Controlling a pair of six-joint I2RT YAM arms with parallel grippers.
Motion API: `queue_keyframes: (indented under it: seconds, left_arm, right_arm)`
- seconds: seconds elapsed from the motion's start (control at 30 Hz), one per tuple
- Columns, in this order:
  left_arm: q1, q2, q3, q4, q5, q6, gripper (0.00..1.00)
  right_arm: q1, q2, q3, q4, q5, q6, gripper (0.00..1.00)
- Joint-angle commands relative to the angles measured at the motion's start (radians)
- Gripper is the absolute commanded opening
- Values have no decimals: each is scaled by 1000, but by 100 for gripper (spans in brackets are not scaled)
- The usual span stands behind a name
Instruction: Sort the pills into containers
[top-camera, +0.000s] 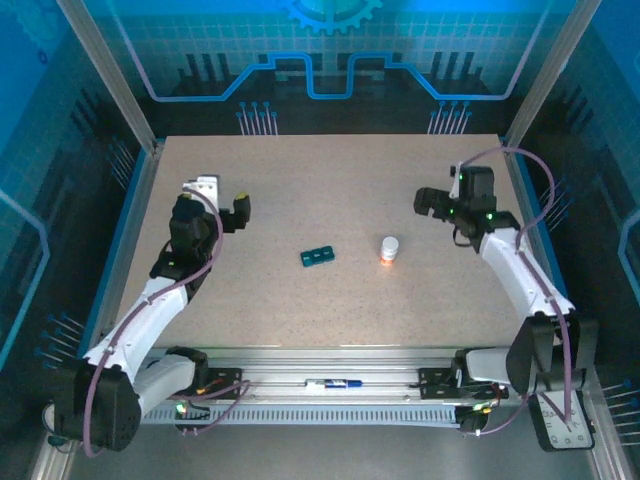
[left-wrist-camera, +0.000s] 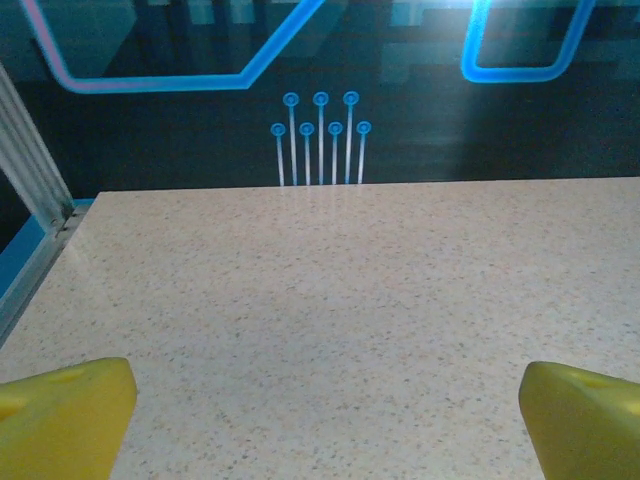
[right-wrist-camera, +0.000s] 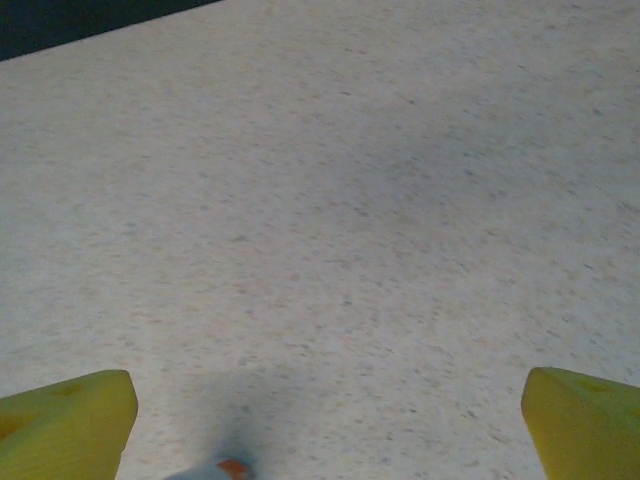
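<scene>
The teal pill box (top-camera: 317, 256) is seen near the middle of the table (top-camera: 330, 170), and a small white bottle (top-camera: 389, 248) stands upright near it, on the side toward the right edge and apart from it. The left gripper (left-wrist-camera: 320, 420) and right gripper (right-wrist-camera: 320, 420) are held over bare table, yellow fingers (left-wrist-camera: 60, 415) spread wide with nothing between them. No loose pills can be made out, and the 3 compartments are too small to be read. The sorting is judged not yet begun.
</scene>
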Motion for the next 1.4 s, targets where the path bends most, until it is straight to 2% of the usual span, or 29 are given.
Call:
queue_keyframes:
  seconds: [0.0, 0.1, 0.17, 0.37, 0.47, 0.6, 0.73, 0.83, 1.0, 1.03, 1.07, 1.13, 1.2, 1.23, 1.3, 1.37]
  left_arm:
    - [54, -45, -83, 169, 25, 18, 99]
    - [111, -71, -152, 226, 48, 0, 99]
    - [133, -85, -175, 201, 66, 0, 99]
    - [142, -64, -274, 236, 106, -25, 99]
    - [142, -2, -305, 300, 121, -31, 99]
    - [141, 120, -337, 481, 164, -43, 99]
    - [141, 259, -368, 675, 211, -37, 99]
    - [141, 347, -362, 746, 214, -28, 99]
    - [142, 478, -352, 844, 249, -17, 99]
    - [142, 507, -350, 864, 266, -11, 99]
    - [142, 536, -346, 896, 289, 3, 99]
    - [141, 516, -323, 817, 293, 5, 99]
    - [140, 518, -286, 753, 330, 25, 99]
    - [141, 518, -269, 719, 313, 18, 99]
    - [142, 522, -244, 680, 257, -6, 99]
    - [153, 525, -235, 668, 247, -23, 99]
  right_arm:
    - [-5, -78, -159, 292, 156, 7, 100]
    - [-7, -138, -327, 491, 253, 8, 100]
    - [-11, -156, -401, 568, 300, -6, 100]
    - [-13, -90, -464, 652, 283, -83, 100]
    - [-12, -22, -481, 701, 318, -89, 100]
    - [-2, 49, -546, 904, 335, -127, 100]
    - [12, 73, -562, 1007, 275, -202, 100]
    - [10, 158, -625, 1237, 220, -245, 100]
    - [7, 198, -615, 1235, 99, -282, 100]
    - [10, 226, -621, 1273, 94, -286, 100]
    - [10, 283, -636, 1387, 98, -299, 100]
    - [7, 241, -612, 1262, 92, -283, 100]
    - [13, 264, -579, 1243, 105, -296, 100]
    - [22, 257, -566, 1204, 117, -296, 100]
    - [24, 264, -571, 1230, 125, -303, 100]
    - [27, 266, -570, 1229, 129, -307, 100]
